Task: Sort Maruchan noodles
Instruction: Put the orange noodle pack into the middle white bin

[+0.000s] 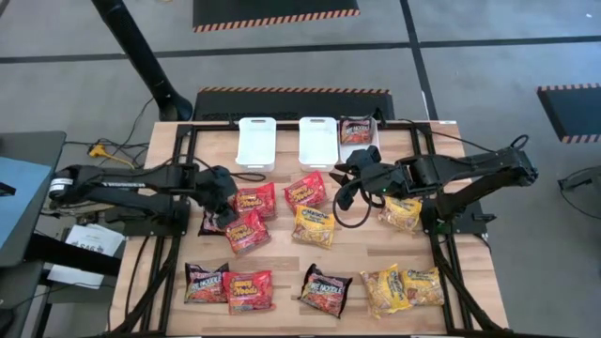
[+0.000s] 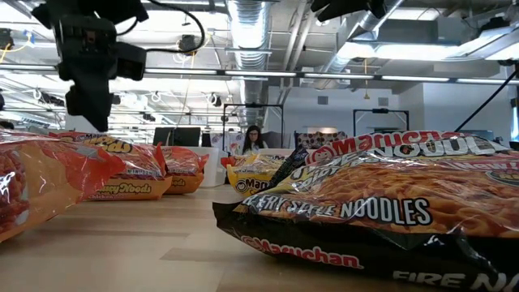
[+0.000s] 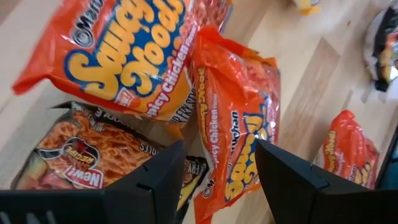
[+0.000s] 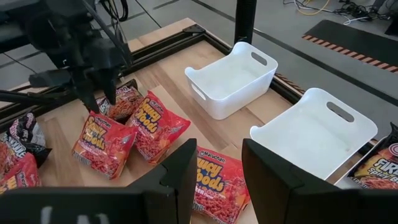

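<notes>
The Maruchan noodles lie scattered flat across the wooden counter: red packets clustered left of centre, a yellow packet at right, and a front row of dark, red and yellow packets along the near edge. One dark packet (label up) sits inside the rightmost white bin, at the counter's far edge. Two other white bins stand just beside it.

The left pincer hovers over the red cluster, with a dark packet partly under the red ones; in the left wrist view its fingers are spread apart, holding nothing, right above the packets. The right pincer hangs near the counter's middle, close to a red packet and the middle bin; its fingers are also spread and hold nothing.

In the room beyond the counter, a person sits at a desk.
</notes>
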Controlling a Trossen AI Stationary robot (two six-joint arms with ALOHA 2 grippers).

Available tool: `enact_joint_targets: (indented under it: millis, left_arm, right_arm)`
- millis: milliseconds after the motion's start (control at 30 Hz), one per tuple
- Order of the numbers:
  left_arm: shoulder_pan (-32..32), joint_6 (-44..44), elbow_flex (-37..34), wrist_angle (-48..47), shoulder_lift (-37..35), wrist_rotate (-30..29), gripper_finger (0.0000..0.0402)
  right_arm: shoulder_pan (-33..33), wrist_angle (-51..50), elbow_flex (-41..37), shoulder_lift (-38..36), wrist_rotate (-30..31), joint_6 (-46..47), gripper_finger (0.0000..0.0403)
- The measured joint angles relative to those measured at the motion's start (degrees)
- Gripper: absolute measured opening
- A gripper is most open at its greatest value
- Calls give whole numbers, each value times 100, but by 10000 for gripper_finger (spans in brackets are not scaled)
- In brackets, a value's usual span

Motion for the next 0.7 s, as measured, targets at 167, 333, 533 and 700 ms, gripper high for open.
enact_joint_targets:
  millis: [167,333,533,700]
  left_arm:
    - [-2,45,0,219,365,333,185]
    - [-2,49,0,371,701,395,185]
    - [-2,51,0,406,1064,541,185]
    - [-31,53,0,613,1247,704,185]
  right_arm:
    - [0,-1,0,0,-1,0,152]
    - [0,-16,0,0,-2,2,152]
    - [4,-25,0,0,-4,2,152]
    - [4,-30,0,0,-4,2,152]
